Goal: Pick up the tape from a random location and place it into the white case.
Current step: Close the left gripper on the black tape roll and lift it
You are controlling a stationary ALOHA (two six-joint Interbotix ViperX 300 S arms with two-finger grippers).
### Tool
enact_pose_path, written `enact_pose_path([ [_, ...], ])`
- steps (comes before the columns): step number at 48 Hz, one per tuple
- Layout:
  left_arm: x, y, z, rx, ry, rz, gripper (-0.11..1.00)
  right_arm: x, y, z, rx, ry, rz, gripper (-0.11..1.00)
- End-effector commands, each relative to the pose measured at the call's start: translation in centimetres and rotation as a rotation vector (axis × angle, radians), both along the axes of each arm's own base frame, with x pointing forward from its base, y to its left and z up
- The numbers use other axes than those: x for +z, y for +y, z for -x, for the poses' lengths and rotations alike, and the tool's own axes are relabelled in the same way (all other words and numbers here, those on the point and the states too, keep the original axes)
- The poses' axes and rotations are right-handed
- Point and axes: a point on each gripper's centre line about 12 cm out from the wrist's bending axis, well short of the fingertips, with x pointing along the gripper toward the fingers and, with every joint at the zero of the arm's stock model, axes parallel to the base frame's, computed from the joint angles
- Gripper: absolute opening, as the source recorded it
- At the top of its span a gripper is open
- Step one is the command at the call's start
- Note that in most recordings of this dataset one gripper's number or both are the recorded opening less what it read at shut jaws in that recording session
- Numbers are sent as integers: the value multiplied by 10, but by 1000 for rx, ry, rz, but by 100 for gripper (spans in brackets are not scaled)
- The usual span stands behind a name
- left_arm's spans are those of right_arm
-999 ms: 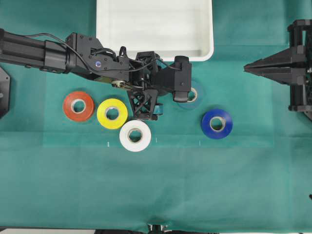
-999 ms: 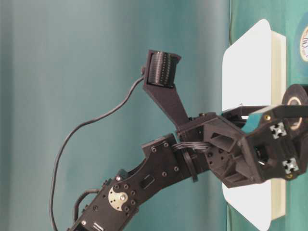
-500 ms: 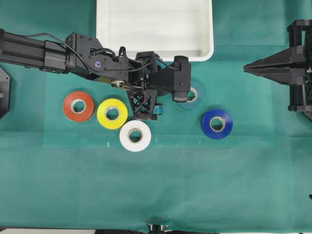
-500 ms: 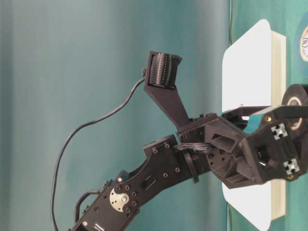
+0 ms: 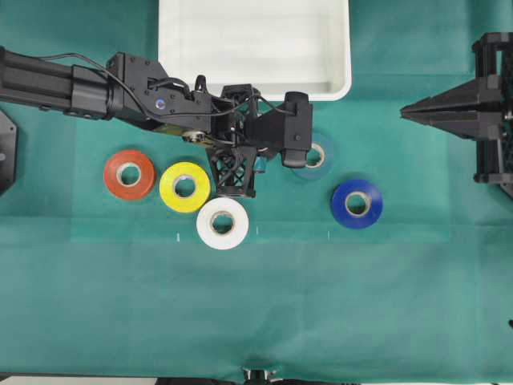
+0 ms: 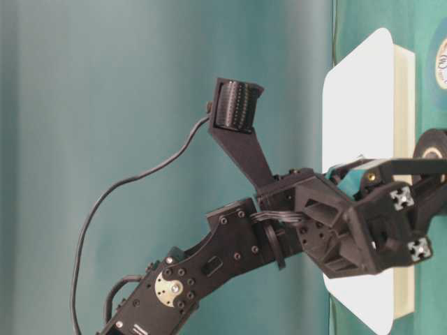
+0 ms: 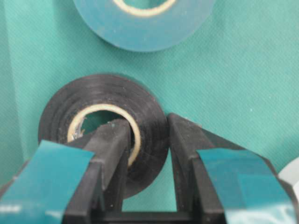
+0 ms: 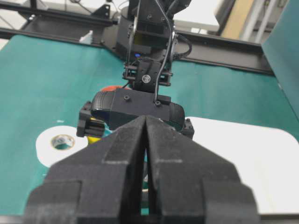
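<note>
Left gripper (image 7: pixel 147 140) clamped across wall of the tape (image 7: pixel 100 140) — one finger inside core, one outside. Judged light, rigid, smooth vinyl — grip adequate. Right gripper (image 8: pixel 145 140) closed, empty.

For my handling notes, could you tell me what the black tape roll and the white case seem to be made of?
The tape: seemingly glossy black vinyl, fine wound layers visible, around a pale, frayed core, probably cardboard. The white case: likely smooth moulded plastic, uniform white with rounded corners and raised rim.
</note>
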Motion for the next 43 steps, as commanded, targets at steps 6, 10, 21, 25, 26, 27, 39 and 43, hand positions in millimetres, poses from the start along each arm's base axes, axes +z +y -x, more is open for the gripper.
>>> enact_pose_path([
  [6,23,0,-2,-3,-46,-4,20,9,0,-3,1,-26,-3,0],
  [10,23,0,-2,-3,-46,-4,20,9,0,-3,-1,-25,-5,0],
  [21,25,0,-4,-2,-52,-4,20,8,0,-4,1,-21,-3,0],
  [25,29,0,-5,-3,-60,-5,20,8,0,-4,1,-21,-3,0],
  [26,31,0,-5,-3,-64,-5,20,8,0,-4,1,-21,-3,0],
  [27,32,0,-5,-2,-66,-4,20,8,0,-4,0,-23,-3,0],
  [39,68,0,-3,-2,-107,-5,20,8,0,-4,0,-21,-3,0],
  [43,83,0,0,-2,-121,-6,20,8,0,-4,1,-21,-5,0],
])
